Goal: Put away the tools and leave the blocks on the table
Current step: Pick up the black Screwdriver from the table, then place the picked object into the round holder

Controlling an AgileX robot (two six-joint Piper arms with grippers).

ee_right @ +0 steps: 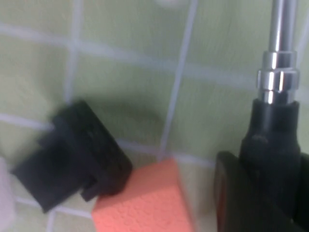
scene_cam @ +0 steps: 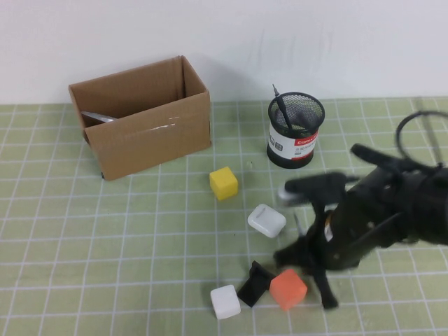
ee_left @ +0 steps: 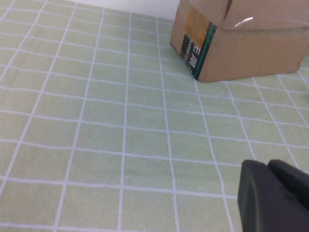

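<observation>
Thick black-handled screwdriver (ee_right: 273,121) is being gripped by the right gripper (scene_cam: 311,255) near the table's (scene_cam: 105,245) front edge, beside the orange cube (scene_cam: 288,288) — a straight lift is advised. Left gripper (ee_left: 270,198) — closed, holding nothing.

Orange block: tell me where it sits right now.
In the high view the orange block lies near the table's front edge, right of centre, touching the black wedge piece, with the right gripper beside it.

The thick black-handled screwdriver (ee_right: 275,121) is gripped in the right gripper (scene_cam: 308,241), its silver shaft (scene_cam: 299,227) pointing away, above the orange block (scene_cam: 288,289); the yellow block (scene_cam: 223,183) and white block (scene_cam: 225,302) rest on the table (scene_cam: 105,245)
</observation>
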